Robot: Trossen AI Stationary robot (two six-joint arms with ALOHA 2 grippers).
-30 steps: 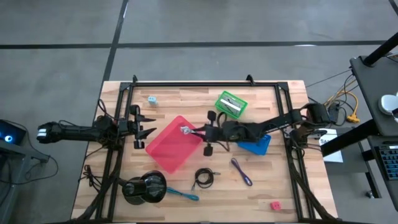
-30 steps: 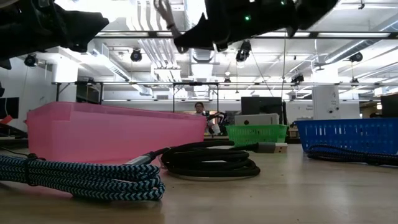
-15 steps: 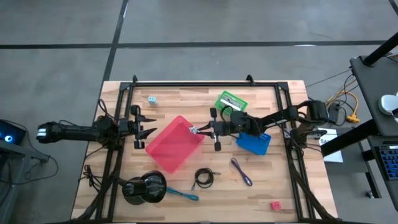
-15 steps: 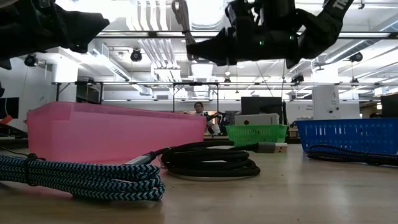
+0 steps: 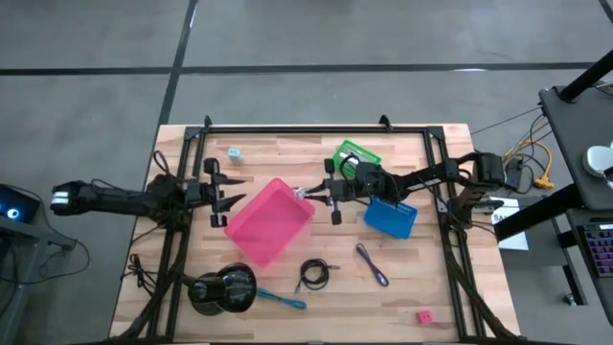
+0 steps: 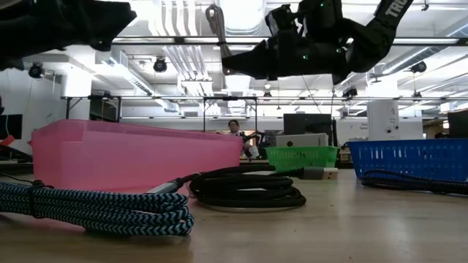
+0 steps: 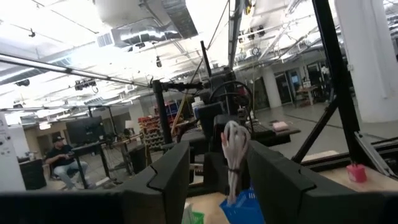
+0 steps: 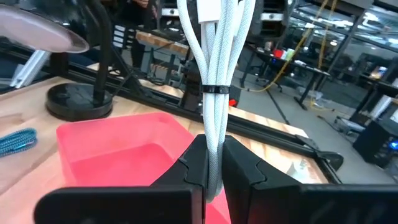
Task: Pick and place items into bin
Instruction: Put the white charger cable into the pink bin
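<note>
Left hand [image 5: 230, 196]: hovers just off the left rim of the pink bin, fingers spread with nothing between them (the left wrist view looks straight through the gap at the other arm).

Pink bin [image 5: 251, 234]: sits left of centre on the wooden surface [image 5: 287, 153], turned diamond-wise; nothing can be made out inside it from above.

Whitish cord [image 8: 214, 68]: a bundled loop tied with a dark band, pinched at one end by the right hand and held above the bin's right corner; in the high view it shows as a pale fleck at [image 5: 304, 193].

Right hand [image 5: 319, 195]: fingers pressed together on the cord, reaching leftward from the right side of the surface, just at the bin's right edge.

Key relation: the cord's long axis runs roughly straight up and down across the closed fingertips; the bin's open floor [image 8: 118, 165] lies directly ahead of and below the right hand, which is the nearer arm for the drop.

Judgement: release probably needs the hand a little further over the bin, lest the bundle catch the rim.

Items left on the surface: light-blue block [image 5: 234, 153], teal braided cord [image 5: 281, 300], black cord [image 5: 313, 274], purple cord [image 5: 373, 264], red block [image 5: 423, 316].

Other containers: green basket [image 5: 347, 150], blue basket [image 5: 393, 221] (both near the right arm).
</note>
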